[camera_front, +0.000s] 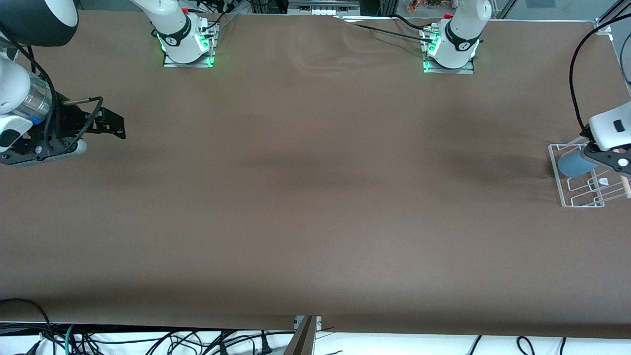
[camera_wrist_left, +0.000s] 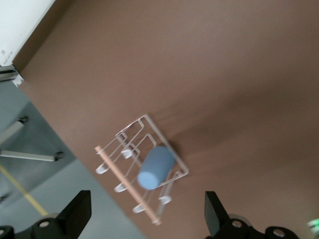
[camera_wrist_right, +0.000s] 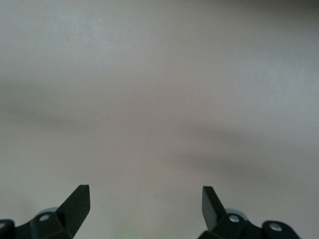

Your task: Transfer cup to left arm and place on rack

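The light-blue cup [camera_front: 573,165] lies on its side on the rack [camera_front: 567,197], at the left arm's end of the table. In the left wrist view the cup [camera_wrist_left: 155,168] rests across the wire dividers of the rack [camera_wrist_left: 149,119], beside the pale dowel [camera_wrist_left: 124,181]. My left gripper [camera_front: 611,160] hangs over the rack, open and empty, with its fingers wide apart and clear of the cup [camera_wrist_left: 147,211]. My right gripper [camera_front: 117,129] waits high at the right arm's end of the table, open and empty [camera_wrist_right: 144,204], seeing only cloth.
The table is covered in brown cloth [camera_front: 315,197]. The rack stands close to the table's end edge, and floor [camera_wrist_left: 30,169] shows past it. The arm bases [camera_front: 187,44] [camera_front: 451,49] stand along the edge farthest from the front camera. Cables [camera_front: 148,340] hang below the edge nearest the front camera.
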Robot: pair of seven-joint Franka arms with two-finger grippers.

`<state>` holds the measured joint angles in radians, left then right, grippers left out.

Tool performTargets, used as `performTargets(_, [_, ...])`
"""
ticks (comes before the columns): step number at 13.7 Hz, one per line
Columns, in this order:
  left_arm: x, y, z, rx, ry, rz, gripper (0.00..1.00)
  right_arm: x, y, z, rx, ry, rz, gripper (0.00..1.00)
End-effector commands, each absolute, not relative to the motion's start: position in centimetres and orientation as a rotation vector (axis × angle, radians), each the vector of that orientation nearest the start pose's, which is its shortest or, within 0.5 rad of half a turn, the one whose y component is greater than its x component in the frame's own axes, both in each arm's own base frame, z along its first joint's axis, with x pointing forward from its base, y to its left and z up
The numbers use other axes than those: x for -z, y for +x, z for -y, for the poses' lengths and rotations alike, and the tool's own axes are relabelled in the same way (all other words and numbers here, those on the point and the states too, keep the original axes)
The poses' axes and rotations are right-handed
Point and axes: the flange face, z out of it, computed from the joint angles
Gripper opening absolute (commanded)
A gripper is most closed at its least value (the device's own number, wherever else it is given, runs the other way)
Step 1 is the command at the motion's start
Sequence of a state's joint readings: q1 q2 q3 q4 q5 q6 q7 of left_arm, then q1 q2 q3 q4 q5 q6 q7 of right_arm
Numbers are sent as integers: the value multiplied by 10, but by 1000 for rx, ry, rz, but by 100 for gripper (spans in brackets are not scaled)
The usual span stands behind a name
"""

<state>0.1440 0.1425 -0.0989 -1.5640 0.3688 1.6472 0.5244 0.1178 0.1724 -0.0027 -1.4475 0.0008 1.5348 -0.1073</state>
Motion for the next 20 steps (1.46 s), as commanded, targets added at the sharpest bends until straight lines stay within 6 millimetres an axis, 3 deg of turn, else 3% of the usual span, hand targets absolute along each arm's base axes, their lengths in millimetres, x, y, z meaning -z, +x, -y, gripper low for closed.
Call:
performTargets(1, [-585,584,-44,-98,-2946,-410,100,-587,591,-69,-114,-3134,355,99])
performTargets(3, [-594,582,-38,-40,-3123,-237,100,-588,591,-69,-116,-3133,355,99])
performTargets(6, [-618,568,-33,-154,-3148,-193,100,-588,591,-68,-116,-3134,352,99])
performTargets(8, [-632,569,-34,-112,-3150,-140,100,-589,592,-68,-106,-3134,352,99])
performTargets(11, [-626,571,-28,-130,-3194,122,100,-587,592,-68,-114,-3134,352,99])
performTargets(14, [-616,577,-30,-162,-3185,135,100,-588,591,-68,-118,-3134,352,99])
performTargets(20, [-614,578,-21,-170,-3187,115,100,-587,591,-67,-121,-3133,350,100])
